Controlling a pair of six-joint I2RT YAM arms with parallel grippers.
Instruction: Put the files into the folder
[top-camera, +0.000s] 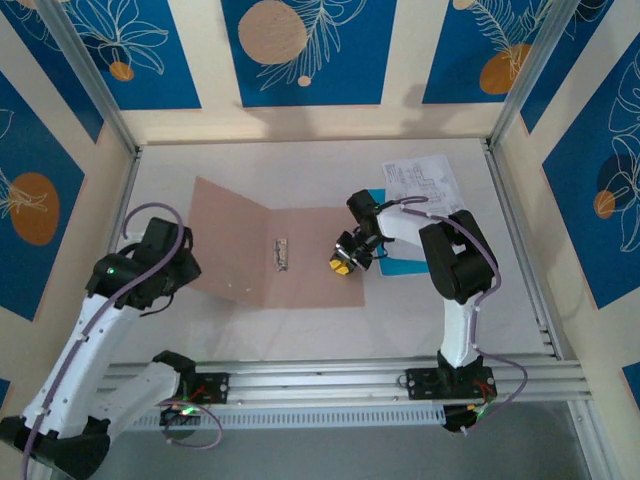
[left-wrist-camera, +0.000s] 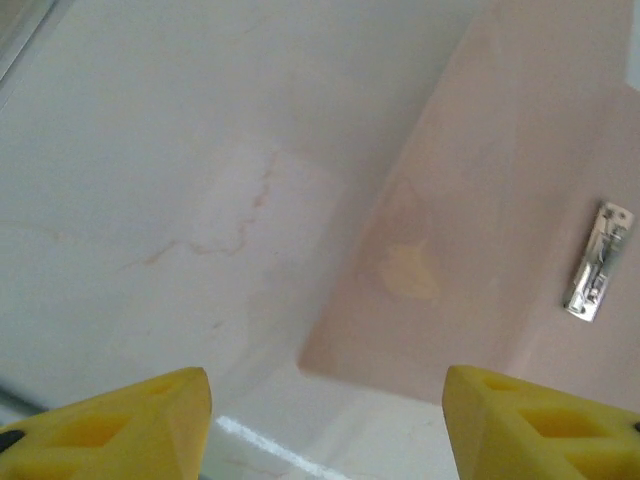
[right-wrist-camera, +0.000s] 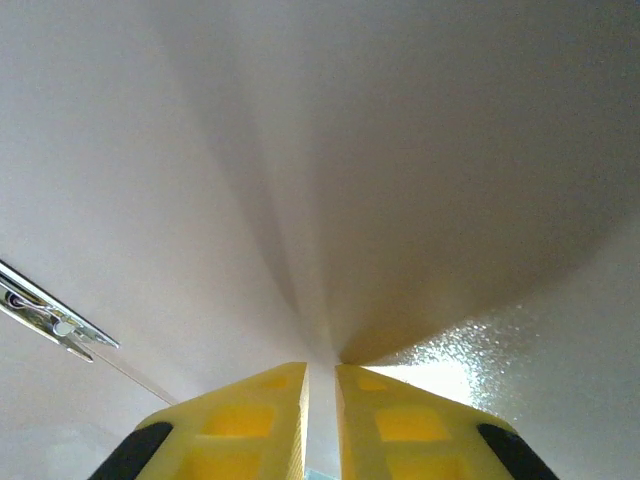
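Table (top-camera: 300, 170): pale, glossy surface; both arm bases are bolted at its near edge.
Left gripper (left-wrist-camera: 325, 388): near the table's left edge, just off the folder's left cover. Its yellow fingers (left-wrist-camera: 130, 425) are spread wide apart, with nothing between them and bare table beneath.
Right gripper (right-wrist-camera: 320, 378): over the folder's right panel, close to that panel's right edge. Its yellow fingers (right-wrist-camera: 250, 420) are drawn almost together, leaving only a thin slit. The pinkish card lies flat below that slit and isn't pinched.
The folder (top-camera: 230, 245): pinkish-tan card, lying open like a book at the table's middle. The left cover seems to slant upward; the right panel lies flatter.
Clip (top-camera: 281, 253): small metal fastener on the inside of the folder, at the spine.
The files: outside the folder, just beyond its right edge, toward the table's far right corner.
Cyan sheet (top-camera: 398, 265): the nearer of the files, partly under the right arm.
White printed sheet (top-camera: 420, 180): the farther one, overlapping the cyan sheet's far end.
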